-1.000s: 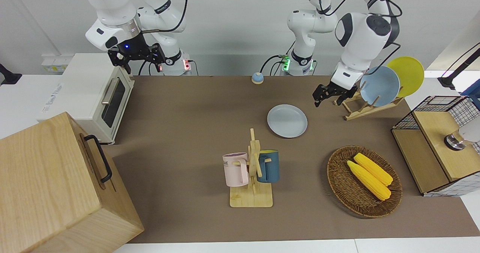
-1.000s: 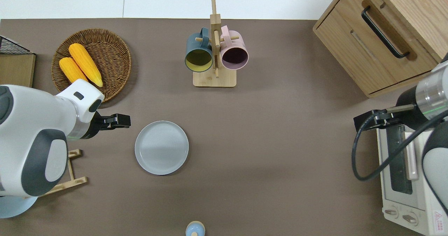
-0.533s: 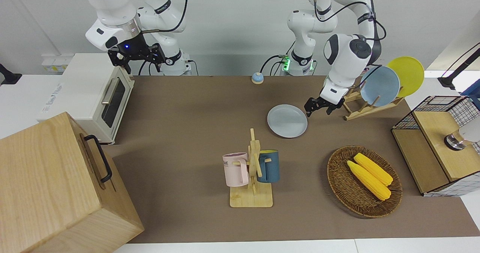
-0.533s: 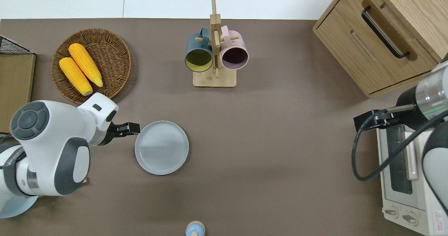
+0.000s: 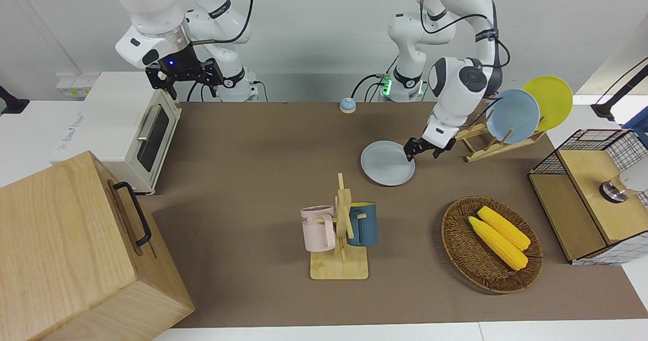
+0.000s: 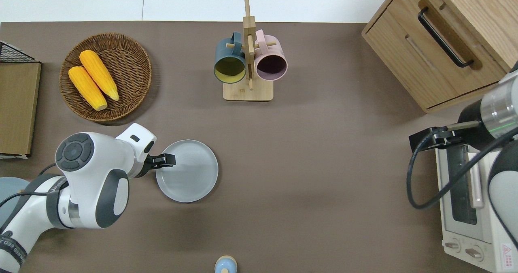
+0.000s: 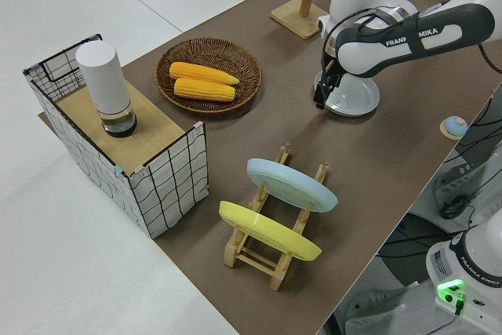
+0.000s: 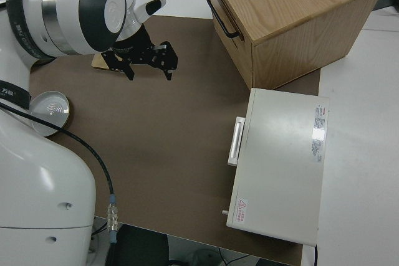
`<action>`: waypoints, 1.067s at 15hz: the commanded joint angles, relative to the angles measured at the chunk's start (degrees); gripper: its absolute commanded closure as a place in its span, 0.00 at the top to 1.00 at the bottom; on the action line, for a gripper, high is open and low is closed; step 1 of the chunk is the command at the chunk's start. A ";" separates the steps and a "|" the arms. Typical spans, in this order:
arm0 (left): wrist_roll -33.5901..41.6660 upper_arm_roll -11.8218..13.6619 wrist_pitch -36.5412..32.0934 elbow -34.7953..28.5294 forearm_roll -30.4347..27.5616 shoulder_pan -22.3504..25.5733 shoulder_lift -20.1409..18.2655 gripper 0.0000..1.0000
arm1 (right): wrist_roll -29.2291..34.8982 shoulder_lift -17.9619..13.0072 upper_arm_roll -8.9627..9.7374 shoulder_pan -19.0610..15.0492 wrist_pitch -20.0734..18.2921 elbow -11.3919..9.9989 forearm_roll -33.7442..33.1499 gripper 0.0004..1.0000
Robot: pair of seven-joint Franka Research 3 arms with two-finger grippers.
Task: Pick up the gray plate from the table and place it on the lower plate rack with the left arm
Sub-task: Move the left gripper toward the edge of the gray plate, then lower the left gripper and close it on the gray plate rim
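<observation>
Bench [image 5: 253,143], brown mat. Left arm [image 6: 95,180] reaches low over the rim of the gray plate [image 6: 190,173], which lies flat mid-bench toward the left arm's end. Lower plate rack [image 7: 271,253] at that end holds the light blue plate [image 7: 292,183] and yellow plate [image 7: 267,231]. Left hand [image 6: 166,160] at plate rim; fingers spread. Right arm parked, right hand [image 8: 146,60] fingers spread, empty.

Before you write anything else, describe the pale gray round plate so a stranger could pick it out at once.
Start at the wooden mug stand; the pale gray round plate lies flat on the brown mat, nearer the robots. Unlike the light blue plate and yellow plate, it is not racked.
</observation>
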 commanded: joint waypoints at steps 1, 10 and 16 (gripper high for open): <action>-0.63 0.50 1.69 -1.29 -0.80 -0.77 -0.06 0.59 | 0.68 -0.12 1.13 -1.32 -0.62 0.41 -0.28 0.98; -2.20 0.15 1.95 -1.64 -0.71 -0.86 0.73 0.00 | 0.68 -0.12 1.21 -1.32 -0.62 0.41 -0.37 0.98; -2.30 0.15 2.30 -1.55 -0.71 -0.77 0.91 0.00 | 0.68 -0.12 1.21 -1.32 -0.62 0.33 -0.28 0.98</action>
